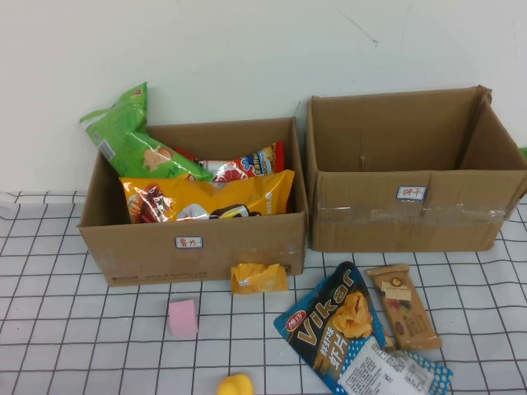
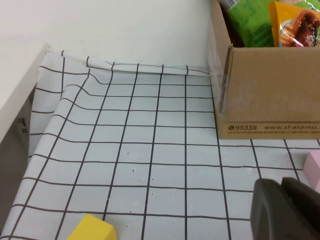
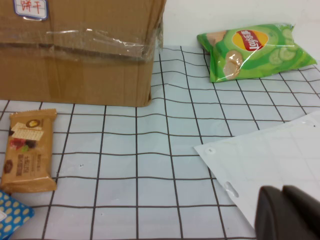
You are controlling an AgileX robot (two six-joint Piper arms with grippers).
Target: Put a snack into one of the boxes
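Observation:
Two brown cardboard boxes stand at the back of the table. The left box (image 1: 193, 247) holds several snack bags. The right box (image 1: 412, 214) looks empty. On the table in front lie a blue Vikar chips bag (image 1: 346, 329), a brown snack bar pack (image 1: 403, 306) and a small yellow pack (image 1: 258, 278). Neither gripper shows in the high view. My left gripper (image 2: 281, 184) is shut and empty, high over the cloth near the left box's corner (image 2: 270, 90). My right gripper (image 3: 283, 191) is shut and empty, over a white sheet (image 3: 270, 160), right of the right box (image 3: 75, 60) and the brown bar (image 3: 27, 150).
A pink block (image 1: 183, 318) and a yellow object (image 1: 235, 385) lie on the checked cloth in front of the left box. A green chips bag (image 3: 255, 50) lies by the wall right of the right box. The table's left edge (image 2: 30, 125) drops off.

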